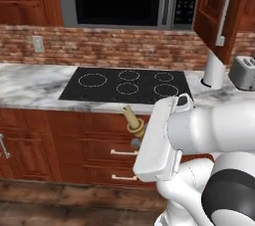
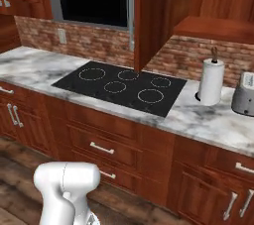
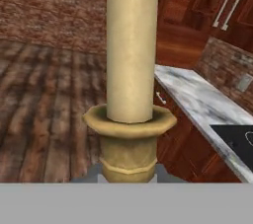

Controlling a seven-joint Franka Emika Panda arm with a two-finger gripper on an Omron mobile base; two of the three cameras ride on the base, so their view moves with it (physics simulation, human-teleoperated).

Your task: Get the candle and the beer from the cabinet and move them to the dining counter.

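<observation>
Hand view centre: my pincer (image 3: 127, 176) pinches the candle (image 3: 131, 55) by its brass holder, low down, keeping it steady for carrying toward the dining desk.

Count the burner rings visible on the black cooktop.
5: on the cooktop, three along the back, at left, middle and right, and two in front, left and right. None seem hidden.
</observation>
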